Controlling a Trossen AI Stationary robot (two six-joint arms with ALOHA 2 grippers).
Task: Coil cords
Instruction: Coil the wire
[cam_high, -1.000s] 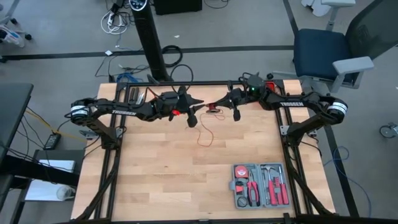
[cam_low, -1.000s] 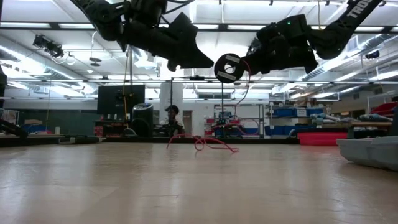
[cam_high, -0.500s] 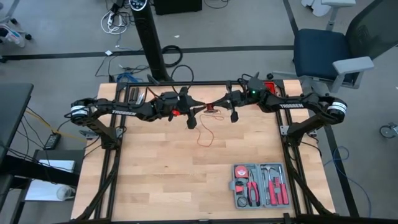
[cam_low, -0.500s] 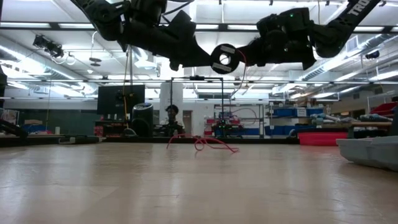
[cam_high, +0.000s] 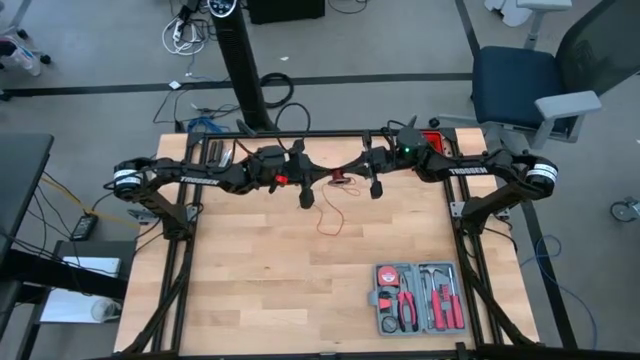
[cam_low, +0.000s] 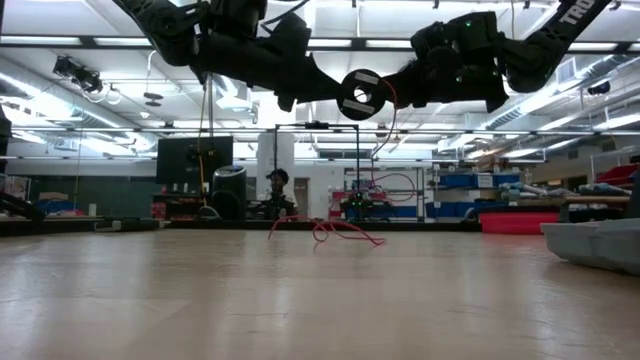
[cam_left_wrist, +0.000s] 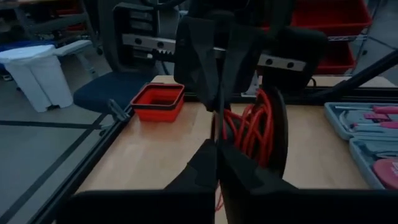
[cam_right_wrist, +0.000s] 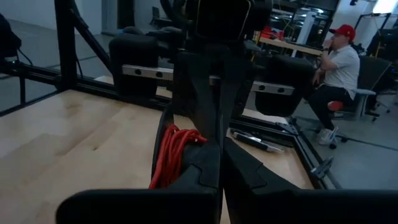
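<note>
Left gripper, upper centre of the high view, pinched shut on the red cord's spool. Centre: coil wound on a dark spool, loose tail trailing onto the table. Light, limp, tangle-prone; best pinched close to the coil. Right gripper clamped on the spool.

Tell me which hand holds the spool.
Both hands: the right clamps the black spool of red cord in the air. The left hand is shut on the spool's rim too.
</note>
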